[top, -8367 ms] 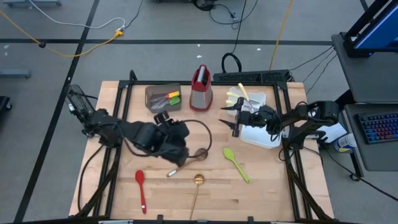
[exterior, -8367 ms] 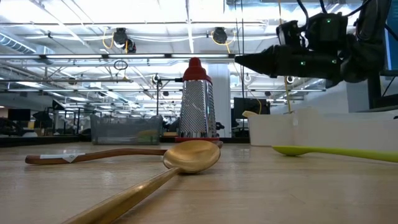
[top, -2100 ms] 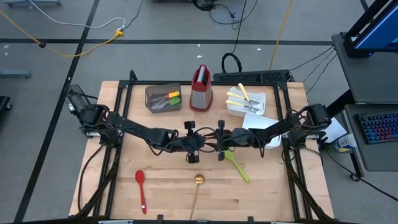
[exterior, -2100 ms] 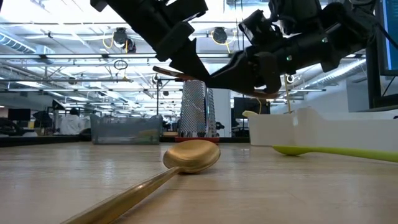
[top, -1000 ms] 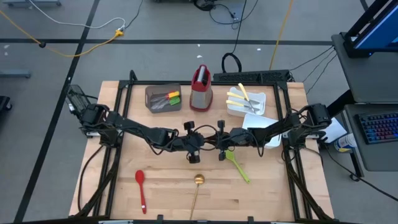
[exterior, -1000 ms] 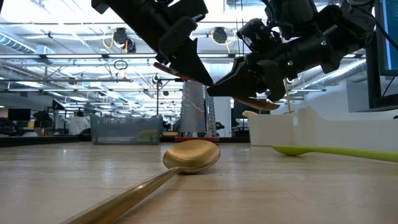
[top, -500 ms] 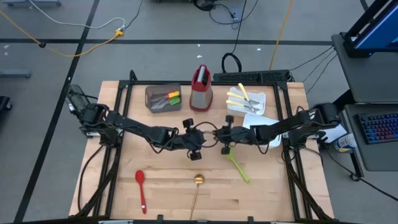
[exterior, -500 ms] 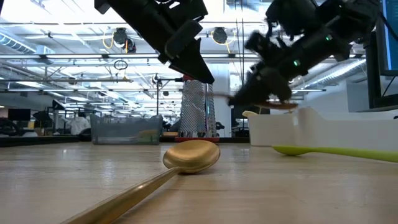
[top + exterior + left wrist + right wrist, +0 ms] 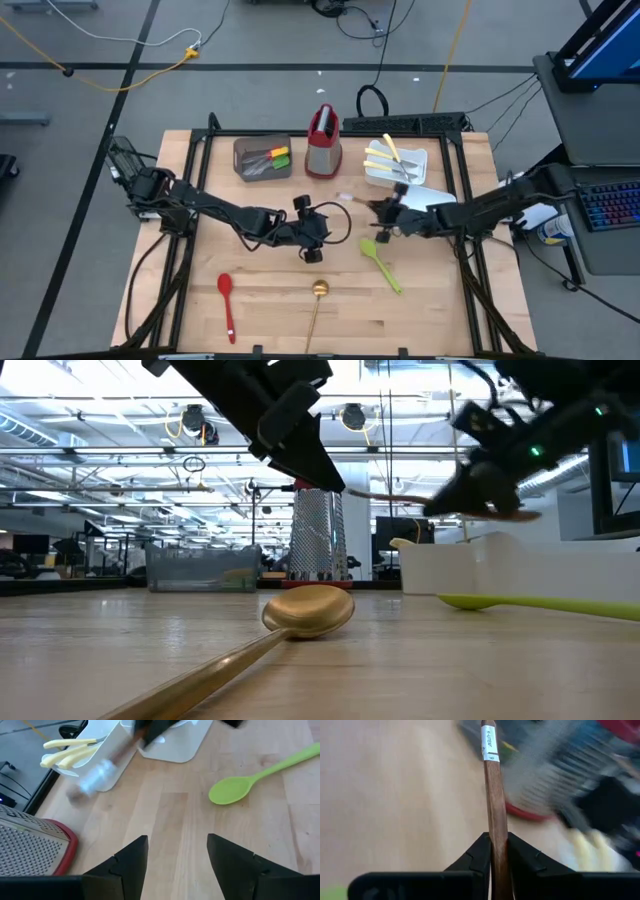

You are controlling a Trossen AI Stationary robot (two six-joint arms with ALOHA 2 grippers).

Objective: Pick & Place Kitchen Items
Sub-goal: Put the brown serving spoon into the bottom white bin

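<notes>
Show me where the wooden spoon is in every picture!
High view: brown wooden spoon held by the right pincer, mid-table.
Low view: upper right, spoon above the white tray.
Left wrist view: blurred, near the top.
Right wrist view: centre.
Shared landmark: red-and-steel grater.

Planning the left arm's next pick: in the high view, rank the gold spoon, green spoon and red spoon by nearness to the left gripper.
From the left gripper:
1. Gold spoon, just in front of it.
2. Green spoon, to its right.
3. Red spoon, front-left, farthest.

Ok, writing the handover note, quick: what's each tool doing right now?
Left tool: open, empty.
Right tool: closed on the wooden spoon.
</notes>
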